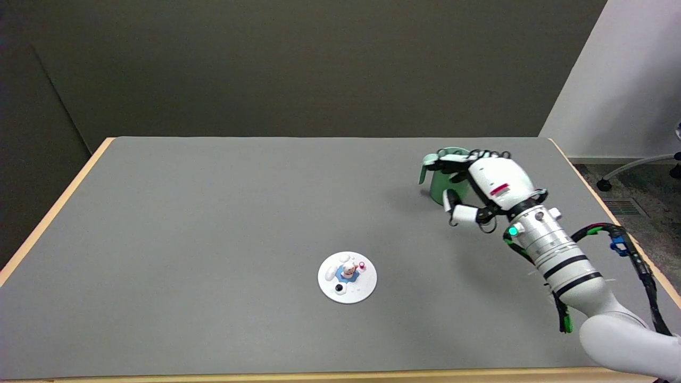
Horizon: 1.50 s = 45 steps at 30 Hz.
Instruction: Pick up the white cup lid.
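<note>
The white cup lid [347, 277] lies flat on the grey table, near the front centre, with a small coloured figure on top. My right hand [479, 186] hovers at the right rear of the table, well to the right of and behind the lid. Its fingers are apart and hold nothing. The hand covers much of the green mug [437, 183] from this view; whether it touches the mug I cannot tell.
The grey table [213, 213] has wooden edges at the left, right and front. A dark wall stands behind it. My right arm [564, 266] stretches in from the lower right corner, trailing black cables.
</note>
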{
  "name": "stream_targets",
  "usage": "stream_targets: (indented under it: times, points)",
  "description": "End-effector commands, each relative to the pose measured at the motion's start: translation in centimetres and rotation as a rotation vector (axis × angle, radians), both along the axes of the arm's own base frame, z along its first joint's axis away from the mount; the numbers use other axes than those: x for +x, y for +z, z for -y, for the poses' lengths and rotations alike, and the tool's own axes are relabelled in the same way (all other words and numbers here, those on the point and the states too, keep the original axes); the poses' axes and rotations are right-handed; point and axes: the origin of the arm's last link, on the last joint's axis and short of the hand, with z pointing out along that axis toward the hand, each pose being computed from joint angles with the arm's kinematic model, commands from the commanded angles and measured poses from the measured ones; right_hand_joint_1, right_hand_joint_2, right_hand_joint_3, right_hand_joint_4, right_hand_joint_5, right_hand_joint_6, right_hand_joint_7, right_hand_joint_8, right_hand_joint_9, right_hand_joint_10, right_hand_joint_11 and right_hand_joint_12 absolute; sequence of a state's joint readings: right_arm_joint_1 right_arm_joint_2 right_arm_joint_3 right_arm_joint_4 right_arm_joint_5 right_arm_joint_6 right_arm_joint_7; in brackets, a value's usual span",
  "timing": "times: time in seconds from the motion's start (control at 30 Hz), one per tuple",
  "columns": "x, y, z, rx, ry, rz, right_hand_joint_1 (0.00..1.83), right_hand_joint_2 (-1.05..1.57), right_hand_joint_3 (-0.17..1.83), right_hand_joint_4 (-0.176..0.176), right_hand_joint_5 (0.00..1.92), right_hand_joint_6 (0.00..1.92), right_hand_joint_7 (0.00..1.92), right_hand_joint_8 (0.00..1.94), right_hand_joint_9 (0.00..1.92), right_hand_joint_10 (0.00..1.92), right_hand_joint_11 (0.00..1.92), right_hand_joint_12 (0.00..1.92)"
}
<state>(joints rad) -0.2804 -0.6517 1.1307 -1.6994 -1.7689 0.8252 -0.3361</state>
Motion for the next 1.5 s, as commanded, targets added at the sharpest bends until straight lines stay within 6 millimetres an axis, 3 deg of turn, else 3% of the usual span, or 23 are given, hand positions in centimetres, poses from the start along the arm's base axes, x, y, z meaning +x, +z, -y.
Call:
stream_targets:
  times: [0.03,0.33,0.5,0.57,1.07,1.2,1.5]
  points:
    - [0.1,-5.3,0.2,0.252,-0.044,0.022,0.95,0.78,0.98,0.165,0.58,0.17,0.69,0.16,0.89,0.33,0.53,1.21]
    - [-0.6,-6.8,-0.1,0.309,-0.077,0.074,0.89,0.76,1.01,0.149,0.53,0.17,0.58,0.14,0.86,0.31,0.50,1.19]
    - [-1.4,-9.4,-0.2,0.389,-0.098,0.022,0.89,0.78,0.99,0.142,0.53,0.17,0.58,0.14,0.84,0.31,0.43,1.20]
    - [-1.7,-10.3,-0.3,0.412,-0.105,0.003,0.88,0.84,0.89,0.138,0.52,0.19,0.55,0.19,0.84,0.30,0.39,1.25]
    - [-2.3,-14.8,-0.9,0.527,-0.133,-0.035,0.88,0.79,0.98,0.158,0.57,0.18,0.58,0.13,0.81,0.31,0.37,1.16]
    - [-2.4,-15.5,-1.0,0.540,-0.138,-0.051,0.87,0.87,0.86,0.156,0.57,0.19,0.57,0.19,0.81,0.30,0.33,1.21]
    - [-3.3,-15.6,-0.8,0.528,-0.155,-0.109,0.88,0.91,0.80,0.167,0.61,0.20,0.64,0.20,0.81,0.31,0.35,1.19]
